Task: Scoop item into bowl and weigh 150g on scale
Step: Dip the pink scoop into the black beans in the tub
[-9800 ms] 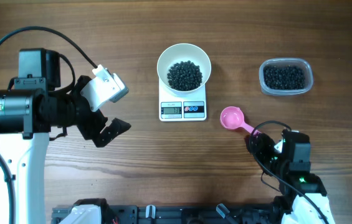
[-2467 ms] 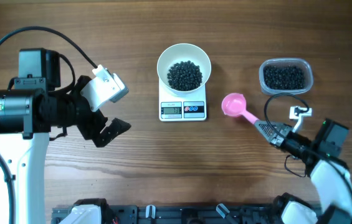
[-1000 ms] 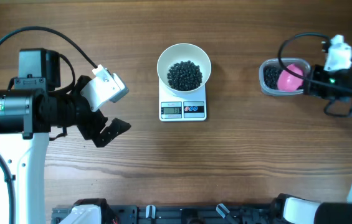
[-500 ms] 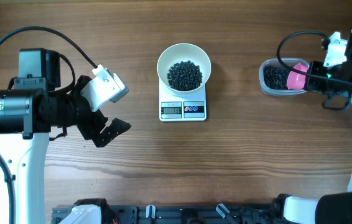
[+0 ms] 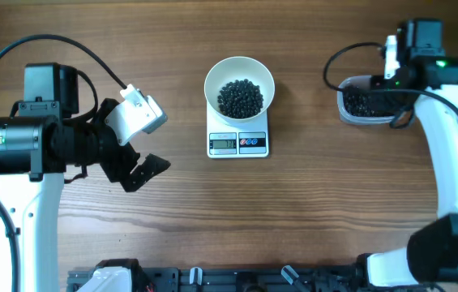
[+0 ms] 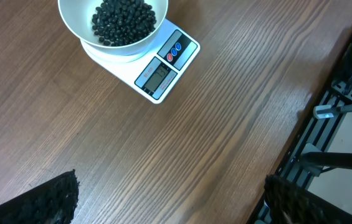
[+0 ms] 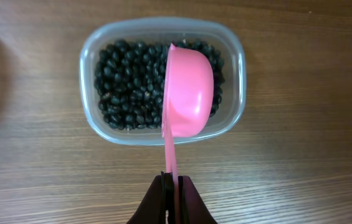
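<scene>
While the right gripper [image 7: 171, 182] is pinched shut on the thin handle of the pink scoop [image 7: 188, 87], the cup stands on edge over the right half of the clear tub [image 7: 239, 68], above the black beans [image 7: 126, 81]; contact cannot be told. Well left, the white bowl [image 5: 211, 75], holding more beans, sits on the scale [image 5: 238, 143]. Farther left, the left gripper [image 5: 154, 139] hangs spread wide, empty.

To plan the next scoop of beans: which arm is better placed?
Right. The right gripper is shut on the pink scoop, its cup over the beans in the clear tub. The left gripper is open, empty, far away.
</scene>
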Controlling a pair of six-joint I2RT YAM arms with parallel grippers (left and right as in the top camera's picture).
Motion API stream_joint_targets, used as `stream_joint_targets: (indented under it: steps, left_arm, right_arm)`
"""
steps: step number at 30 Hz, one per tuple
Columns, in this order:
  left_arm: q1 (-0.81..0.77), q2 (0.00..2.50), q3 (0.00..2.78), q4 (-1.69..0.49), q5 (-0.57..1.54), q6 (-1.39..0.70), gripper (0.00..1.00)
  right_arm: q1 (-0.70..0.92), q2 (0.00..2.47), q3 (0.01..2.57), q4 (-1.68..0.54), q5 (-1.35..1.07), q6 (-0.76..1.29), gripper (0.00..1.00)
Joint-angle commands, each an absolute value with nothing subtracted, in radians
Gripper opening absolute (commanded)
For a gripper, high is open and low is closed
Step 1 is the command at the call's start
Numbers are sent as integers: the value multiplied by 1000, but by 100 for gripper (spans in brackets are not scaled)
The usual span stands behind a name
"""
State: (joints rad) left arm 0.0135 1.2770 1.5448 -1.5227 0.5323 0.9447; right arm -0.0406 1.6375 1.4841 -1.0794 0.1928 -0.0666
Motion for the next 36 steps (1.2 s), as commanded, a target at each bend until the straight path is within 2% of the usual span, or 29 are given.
stream_joint_targets:
  steps: [1,8,20,25,36]
  left_arm:
    - [19,1267,1559,-1524,540,954,100]
    - [19,1267,1559,-1524,540,954,100]
    - [19,1267,1559,-1524,540,954,100]
    - [19,1267,1559,-1524,540,954,100]
    - [19,1267,1559,-1524,540,954,100]
  right_arm:
    - [-17,1694,1511,-1076,320,-109,5]
    - [21,1772,1511,-1090,355,-190,4]
    - [18,1776,1511,-1090,46,-233,4]
    - [8,1776,1511,-1100,2,-208,4]
    - [-122,1774,1511,-1119,-205,-145,4]
